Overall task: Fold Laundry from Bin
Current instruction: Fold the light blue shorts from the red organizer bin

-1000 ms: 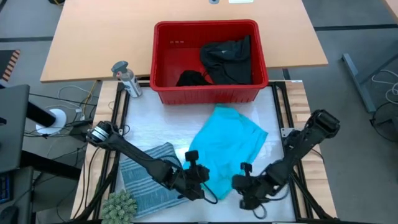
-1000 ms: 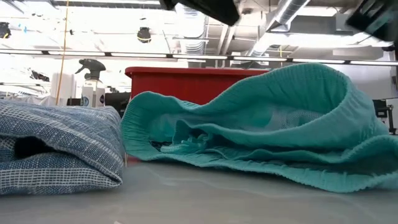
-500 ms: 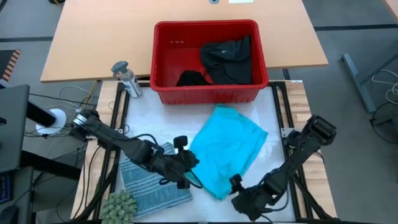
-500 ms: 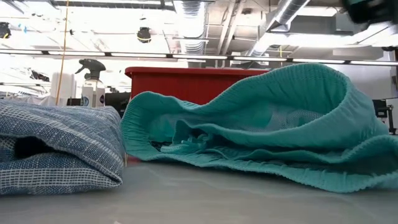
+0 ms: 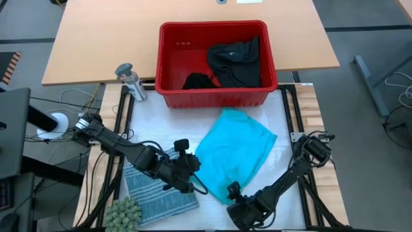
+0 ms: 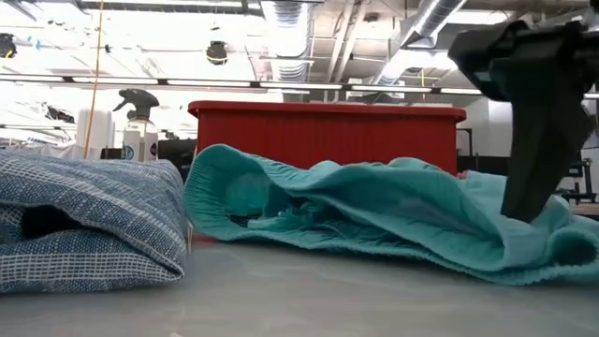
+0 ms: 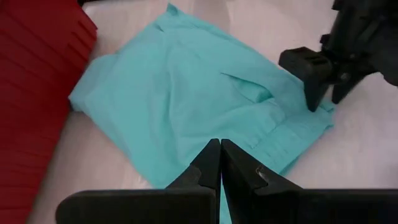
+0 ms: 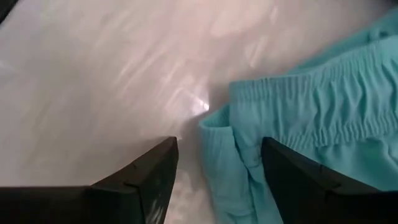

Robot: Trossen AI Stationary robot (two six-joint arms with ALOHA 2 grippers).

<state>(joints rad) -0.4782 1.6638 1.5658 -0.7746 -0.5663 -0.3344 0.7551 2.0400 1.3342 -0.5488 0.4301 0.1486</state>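
The turquoise garment [image 5: 235, 149] lies spread flat on the white table cover, its elastic waistband toward the near edge [image 8: 311, 106]. My right gripper [image 5: 232, 192] stands open at its near corner, fingers down on either side of the waistband's end [image 8: 221, 134]. My left gripper [image 5: 191, 163] is shut above the garment's left edge [image 7: 180, 93], with nothing between its fingers. The folded blue-grey striped garment [image 5: 149, 190] lies at the near left. Black garments [image 5: 233, 61] lie in the red bin [image 5: 212, 27]. My right gripper's open fingers [image 8: 155, 171] point down beside the waistband's end; whether either one touches the cloth I cannot tell.
A grey spray bottle [image 5: 131, 80] stands left of the bin. A small green plant [image 5: 122, 212] sits at the near left corner. Bare white cover [image 8: 93, 74] lies near the garment's near corner. Cables run along the table's left side.
My right gripper has opened and let go of the turquoise garment, sinking and going toward the table's left, to the garment's near corner. The garment's raised near-right part has fallen flat. My left gripper, still shut, has drawn back toward the left and far side.
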